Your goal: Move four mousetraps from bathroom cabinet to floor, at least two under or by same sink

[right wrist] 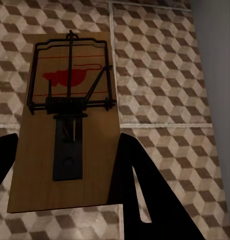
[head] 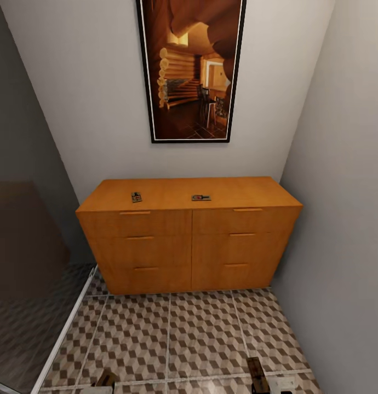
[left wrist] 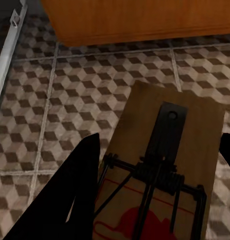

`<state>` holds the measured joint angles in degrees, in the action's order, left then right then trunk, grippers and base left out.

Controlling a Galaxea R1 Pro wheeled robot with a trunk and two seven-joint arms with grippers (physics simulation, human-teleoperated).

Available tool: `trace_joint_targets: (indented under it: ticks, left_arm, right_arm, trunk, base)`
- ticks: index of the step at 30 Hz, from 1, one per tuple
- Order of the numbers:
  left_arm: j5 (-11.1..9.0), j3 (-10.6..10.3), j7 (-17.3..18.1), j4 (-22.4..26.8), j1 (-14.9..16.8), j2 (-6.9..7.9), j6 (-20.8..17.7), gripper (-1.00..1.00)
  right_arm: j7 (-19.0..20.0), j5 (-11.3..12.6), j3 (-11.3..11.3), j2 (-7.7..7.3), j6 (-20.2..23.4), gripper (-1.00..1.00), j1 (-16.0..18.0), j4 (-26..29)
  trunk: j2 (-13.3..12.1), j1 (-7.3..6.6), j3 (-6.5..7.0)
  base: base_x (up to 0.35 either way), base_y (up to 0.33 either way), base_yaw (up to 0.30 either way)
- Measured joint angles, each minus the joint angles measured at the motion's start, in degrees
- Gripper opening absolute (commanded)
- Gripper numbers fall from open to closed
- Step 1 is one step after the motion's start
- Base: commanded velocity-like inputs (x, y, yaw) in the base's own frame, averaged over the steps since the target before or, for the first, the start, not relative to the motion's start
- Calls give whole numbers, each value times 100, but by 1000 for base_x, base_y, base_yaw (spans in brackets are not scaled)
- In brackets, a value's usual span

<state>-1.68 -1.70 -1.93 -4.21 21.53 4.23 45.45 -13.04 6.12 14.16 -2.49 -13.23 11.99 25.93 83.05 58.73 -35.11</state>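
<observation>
Both grippers hold a trap, as my wrist cameras show. From the head camera I see the cabinet (head: 189,235) standing against the back wall, under a framed picture (head: 192,68). Its right end is just beside the grey right wall (head: 342,191); at its left end a glass panel (head: 24,273) with a pale bottom rail comes forward. Between these the floor (head: 172,334) is free in front of the cabinet, a narrow room for moving. On the cabinet top lie two traps: the left trap (head: 136,197) and the right trap (head: 201,197), well apart, both near the front edge. At the bottom edge of this view I see the ends of two more boards, one at the left (head: 106,378) and one at the right (head: 256,373).

From the left wrist camera, the left gripper (left wrist: 157,165) is closed on a trap (left wrist: 170,165): a dark finger (left wrist: 77,190) presses on one long edge of the board. The board is brown with a dark spring bar and a red mark. Behind it are the tiles and the cabinet base (left wrist: 140,20).

From the right wrist camera, the right gripper (right wrist: 62,165) clamps another trap (right wrist: 67,125) between its dark fingers (right wrist: 140,185), over the tiles, near the grey wall (right wrist: 215,75).
</observation>
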Motion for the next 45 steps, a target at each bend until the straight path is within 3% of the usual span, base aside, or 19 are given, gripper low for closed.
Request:
trace_joint_targets:
  ticks: [5, 12, 19, 27, 45]
  left_arm:
    - [-15, -11, -333, -3, -66, -24, 92, -100]
    - [-22, -8, -407, -6, -80, -93, 91, -100]
    - [-20, -11, -380, -6, -104, -149, 71, -100]
    - [-21, -11, -361, -5, -114, -201, -326, -100]
    - [-22, -10, -365, -5, -114, -211, -385, -100]
  right_arm:
    - [-1, 3, 13, -6, -291, -100, 0, -33]
    - [-18, -6, 17, -7, -636, -100, 0, -88]
    - [-35, -9, 18, -7, -664, -100, 0, -107]
    - [-39, -9, 11, -7, -675, -100, 0, -160]
    - [-48, -17, 15, -8, -676, -100, 0, -208]
  trunk:
    - [0, 0, 0]
    - [0, 0, 0]
    - [0, 0, 0]
    - [0, 0, 0]
    - [0, 0, 0]
  base:
    - [0, 0, 0]
    - [0, 0, 0]
    - [0, 0, 0]
    - [0, 0, 0]
    - [0, 0, 0]
